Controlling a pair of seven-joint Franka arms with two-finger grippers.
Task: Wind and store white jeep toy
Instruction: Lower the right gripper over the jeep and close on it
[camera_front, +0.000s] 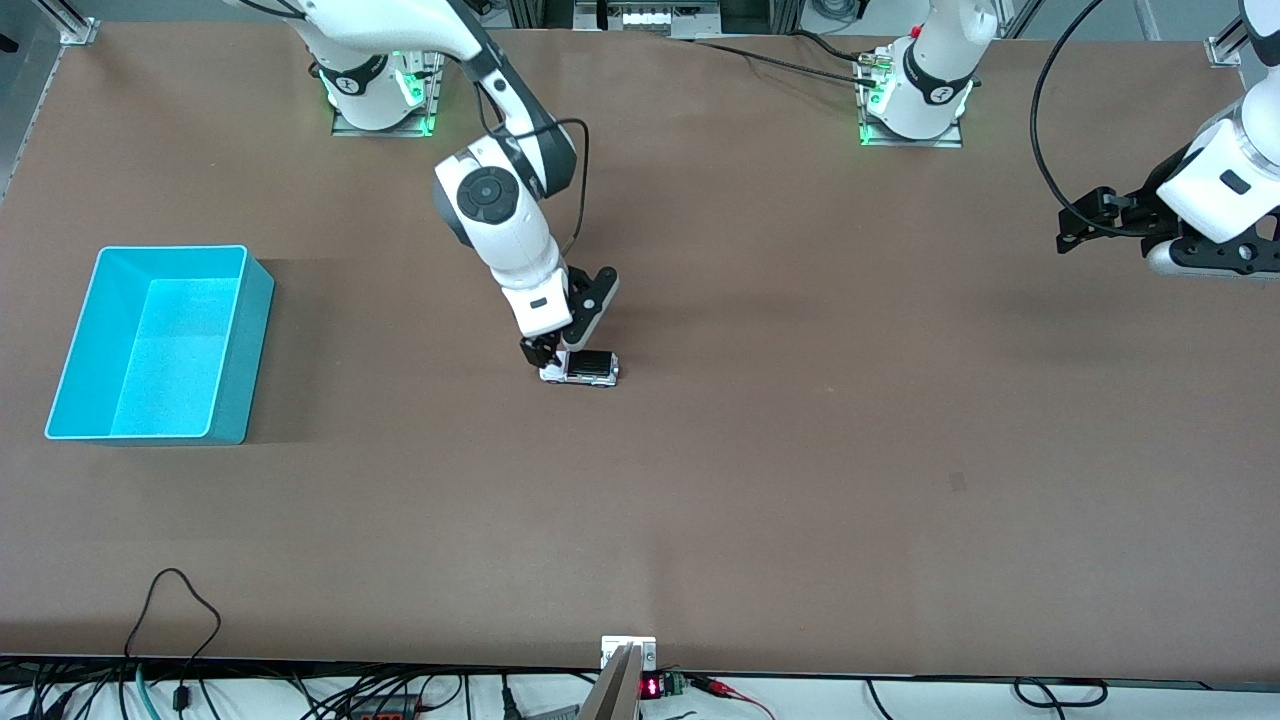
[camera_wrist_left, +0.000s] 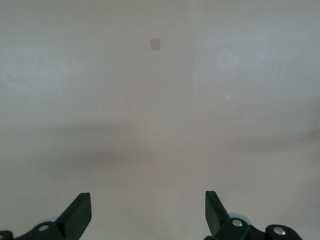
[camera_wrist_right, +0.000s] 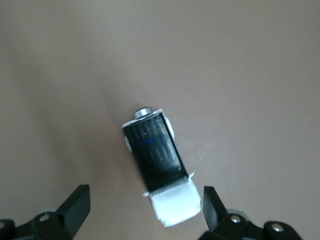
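Two grippers spread | right gripper (camera_wrist_right: 145, 212) low over white jeep toy (camera_wrist_right: 159, 167) on table (camera_front: 800, 450), hood between its fingers | we centre, square to the sides, then clamp | left gripper (camera_wrist_left: 148, 212) waits | cyan bin (camera_front: 255, 330) well apart

No readable text or label anywhere; red digits on a small display (camera_front: 651, 687), illegible.
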